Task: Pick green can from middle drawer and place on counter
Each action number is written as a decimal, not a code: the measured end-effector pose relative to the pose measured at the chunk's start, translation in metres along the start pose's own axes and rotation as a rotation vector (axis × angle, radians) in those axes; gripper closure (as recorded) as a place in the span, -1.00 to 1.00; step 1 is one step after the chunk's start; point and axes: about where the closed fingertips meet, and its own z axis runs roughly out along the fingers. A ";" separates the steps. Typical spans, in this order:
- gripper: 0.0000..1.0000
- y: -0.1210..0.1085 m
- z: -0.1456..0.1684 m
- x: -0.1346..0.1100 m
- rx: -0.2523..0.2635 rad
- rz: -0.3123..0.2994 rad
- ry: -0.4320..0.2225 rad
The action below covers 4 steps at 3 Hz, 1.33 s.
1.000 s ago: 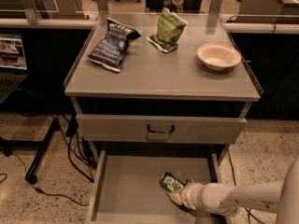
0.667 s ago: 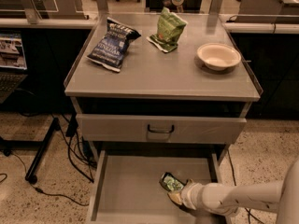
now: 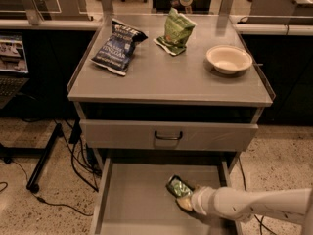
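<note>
The green can [image 3: 176, 185] is held in my gripper, just lifting off the floor of the open middle drawer [image 3: 137, 199], right of centre. My gripper [image 3: 185, 202], at the end of a white arm reaching in from the lower right, is down inside the drawer closed on the can's near right end. Its tip partly hides that end of the can. The counter [image 3: 166, 77] is the grey top of the cabinet above the drawer.
On the counter lie a blue chip bag [image 3: 117, 45] at back left, a green snack bag [image 3: 175, 31] at back centre and a cream bowl [image 3: 229, 58] at right. A grey drawer front with a dark loop handle [image 3: 167, 135] overhangs the open drawer. Cables and a stand leg [image 3: 44, 160] lie on the floor left.
</note>
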 end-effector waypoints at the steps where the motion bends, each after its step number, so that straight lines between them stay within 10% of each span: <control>1: 1.00 0.002 -0.022 -0.046 -0.058 -0.088 -0.108; 4: 1.00 0.030 -0.123 -0.037 -0.305 -0.111 -0.158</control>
